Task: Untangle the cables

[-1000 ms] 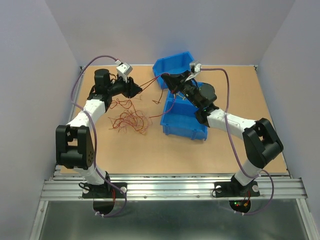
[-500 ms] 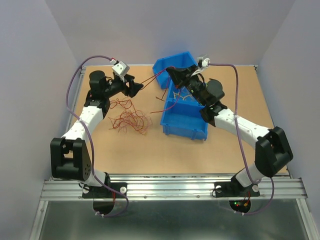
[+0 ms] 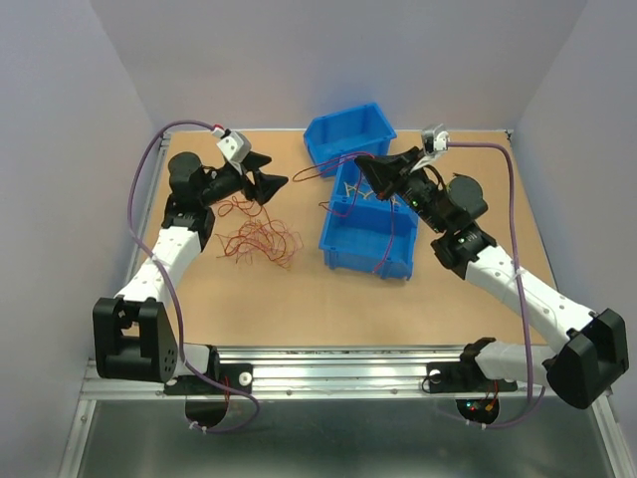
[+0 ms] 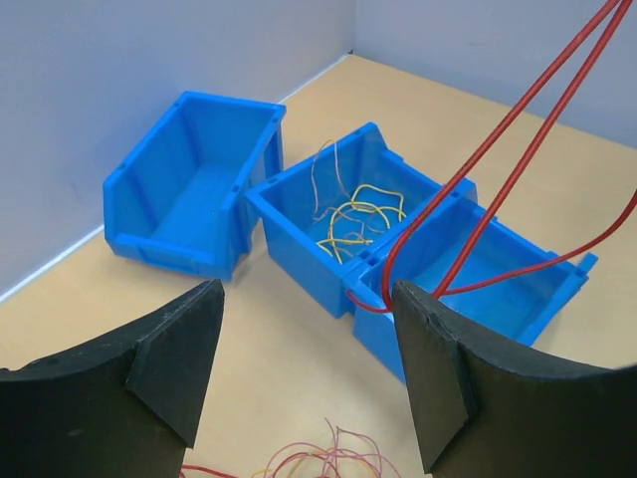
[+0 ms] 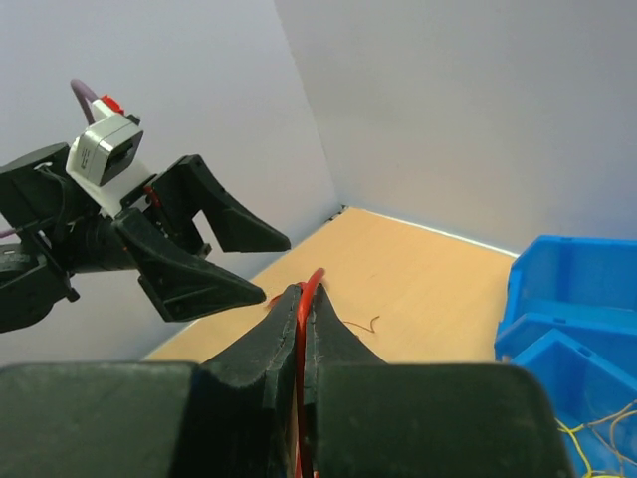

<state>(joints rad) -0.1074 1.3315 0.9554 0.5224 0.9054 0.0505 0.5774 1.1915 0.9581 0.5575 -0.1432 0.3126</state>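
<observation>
**Red cable pinched at the right, left fingers spread wide**

Clamped between the pressed-together black fingertips of the right gripper [image 5: 303, 295]: one thin, smooth, glossy red cable [image 5: 299, 349], raised in the air above the bins. Doubled into a long narrow loop reaching toward the left gripper [image 3: 276, 169], with a loose length hanging down over the front wall of the nearer blue bin [image 3: 363, 261].

At the left, two broad, matte-black wedge fingers [image 4: 174, 349] spread wide apart, nothing between them. Contact between the loop's tip and those fingers impossible to judge.

Below and near that gripper, flat on the wood-coloured table [image 3: 299, 299]: a loose tangle of cables [image 3: 259, 239], hair-fine red and orange strands curling over one another.

Right of the tangle, two open bins of hard blue plastic with stepped rims, set end to end and touching. Coiled on the floor of the farther bin [image 4: 299, 249]: a few yellow wires [image 4: 358, 214] and paler strands. Just beside its far corner, an upright blue bin [image 4: 189, 189], turned at an angle with its open mouth facing up.

In the way from above: the right arm [image 3: 498, 269], slanting over the bins and hiding part of their right side.
</observation>
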